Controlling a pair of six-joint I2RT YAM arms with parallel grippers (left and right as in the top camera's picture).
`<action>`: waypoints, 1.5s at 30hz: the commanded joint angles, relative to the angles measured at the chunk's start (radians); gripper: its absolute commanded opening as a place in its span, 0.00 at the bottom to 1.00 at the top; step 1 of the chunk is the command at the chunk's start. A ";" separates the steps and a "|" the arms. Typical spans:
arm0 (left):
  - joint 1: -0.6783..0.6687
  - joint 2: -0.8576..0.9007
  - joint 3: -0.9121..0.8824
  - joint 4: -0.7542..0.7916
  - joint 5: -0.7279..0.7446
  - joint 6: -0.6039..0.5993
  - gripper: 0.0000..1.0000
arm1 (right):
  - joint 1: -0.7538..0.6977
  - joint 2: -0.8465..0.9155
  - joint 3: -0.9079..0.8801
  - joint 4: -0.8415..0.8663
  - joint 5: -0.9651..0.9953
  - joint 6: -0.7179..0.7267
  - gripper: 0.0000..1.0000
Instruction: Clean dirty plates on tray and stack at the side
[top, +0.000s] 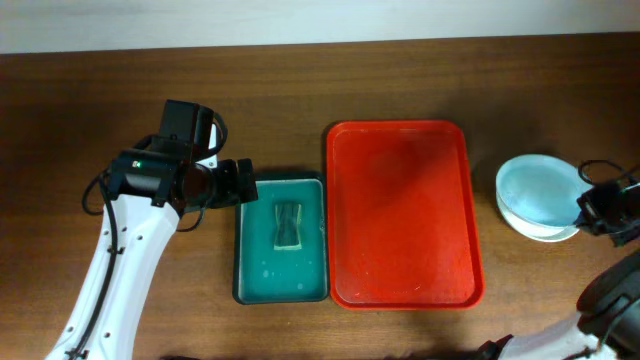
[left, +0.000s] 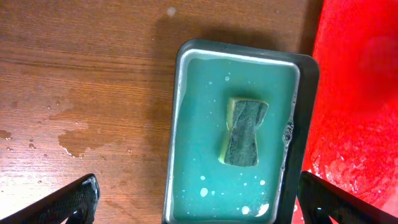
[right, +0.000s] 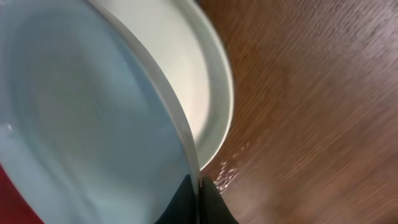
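— Right of the red tray (top: 400, 250), on the bare wood, sit the plates (top: 538, 195). Is that the stack?

— It looks so. The right wrist view shows a pale blue top plate (right: 74, 112) tilted over a white plate (right: 208, 87) that lies flat on the table (right: 323, 93). I count two for certain. A third under them I cannot make out.

— And the right gripper (right: 199, 198)?

— It is pinching the top plate's rim, dark fingertips pressed together on the edge. Holding by the rim should let it lower the plate onto the one below without trapping anything between them, I'd judge.

— So the red tray?

— No plate on it. From that, the cleaning seems nearly done, with only this set-down left.

— What about the left side?

— The small green tray (top: 250, 285) lies just beside the red one, touching or nearly so. It holds soapy water (left: 199, 93), with the sponge (top: 288, 222) lying in the middle. The left gripper (top: 235, 183) hovers over its left edge, fingers (left: 74, 202) spread wide, holding nothing. Placed there it is close to the sponge yet well apart from the right arm's work. On the wood next to it are wet patches (left: 78, 140).
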 joint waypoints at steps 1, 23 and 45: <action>0.003 -0.008 0.013 -0.001 -0.011 0.004 0.99 | -0.001 0.057 0.004 0.010 0.040 0.029 0.04; 0.003 -0.008 0.013 -0.001 -0.011 0.004 0.99 | 0.949 -0.680 0.010 -0.061 -0.266 -0.338 0.70; 0.003 -0.008 0.013 -0.001 -0.011 0.004 0.99 | 1.073 -0.450 0.010 -0.110 -0.267 -0.337 0.98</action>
